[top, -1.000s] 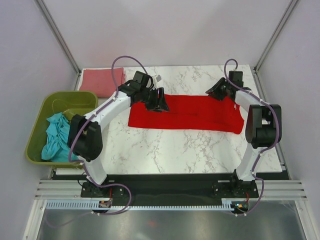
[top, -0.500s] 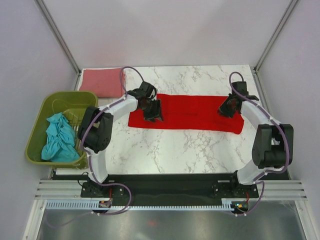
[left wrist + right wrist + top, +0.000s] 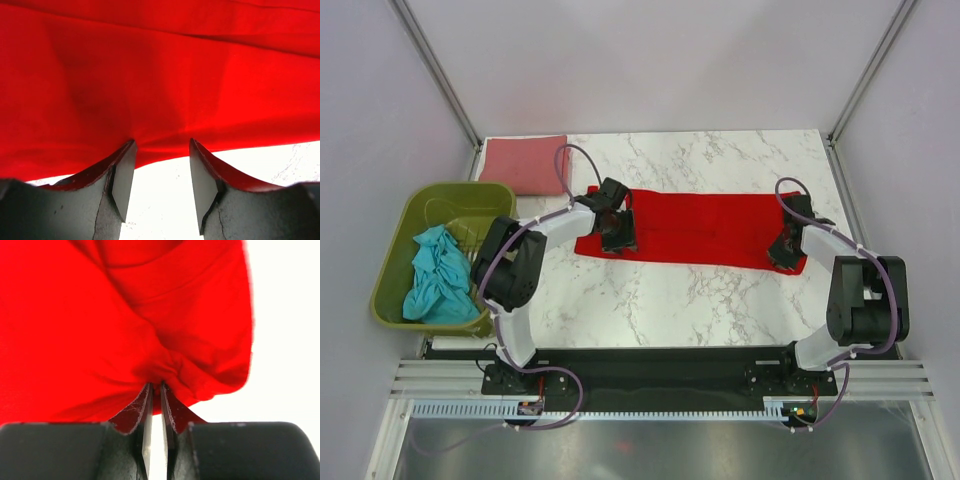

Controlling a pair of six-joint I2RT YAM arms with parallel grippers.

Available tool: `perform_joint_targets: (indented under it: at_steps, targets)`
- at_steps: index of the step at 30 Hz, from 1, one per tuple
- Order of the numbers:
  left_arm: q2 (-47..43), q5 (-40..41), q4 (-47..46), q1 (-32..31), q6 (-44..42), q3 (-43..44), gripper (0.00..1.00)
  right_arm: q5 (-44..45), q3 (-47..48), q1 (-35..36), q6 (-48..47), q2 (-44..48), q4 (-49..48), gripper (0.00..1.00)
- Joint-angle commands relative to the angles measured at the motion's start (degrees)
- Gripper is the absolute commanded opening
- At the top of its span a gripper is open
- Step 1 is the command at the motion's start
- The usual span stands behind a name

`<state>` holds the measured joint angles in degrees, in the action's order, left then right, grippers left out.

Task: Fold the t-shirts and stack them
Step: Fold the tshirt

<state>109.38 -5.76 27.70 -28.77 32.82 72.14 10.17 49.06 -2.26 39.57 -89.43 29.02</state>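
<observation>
So, red shirt (image 3: 700,228): lay flat as a long band.
Left gripper (image 3: 162,145): jaws stood wide at shirt's 8 o'clock edge.
Right gripper (image 3: 155,386): pinched shirt's 4 o'clock corner.

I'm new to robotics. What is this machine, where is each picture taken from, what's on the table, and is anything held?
Two robot arms stand at a marble table. One picture looks down from above; the other two come from cameras on each wrist. A red t-shirt lies stretched across it, a folded pink t-shirt sits at the far left corner, and a teal t-shirt lies crumpled in a green basket beside it. The right gripper pinches the red t-shirt's edge; the left gripper is open at its edge.
</observation>
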Motion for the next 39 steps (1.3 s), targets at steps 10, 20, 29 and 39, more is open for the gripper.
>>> perform_joint_targets:
  at_steps: [10,20,29,39]
  targets:
    - [-9.17,6.12,3.58,-1.54,8.31,-10.96,0.55,13.91,1.3,-1.78,-7.31,0.05,0.17,0.19]
    - [-20.51,-3.02,3.59,-2.08,7.09,-9.21,0.59,19.45,9.81,-4.5,-12.23,-4.08,0.08,0.22]
    - [-25.36,-6.19,3.5,-2.07,-1.42,-4.56,0.62,18.56,25.52,-6.7,-11.64,-13.05,3.84,0.22]
    - [-25.8,-11.47,3.5,-2.07,-7.76,-0.51,0.61,3.01,27.59,-4.25,16.37,-13.04,11.24,0.52]
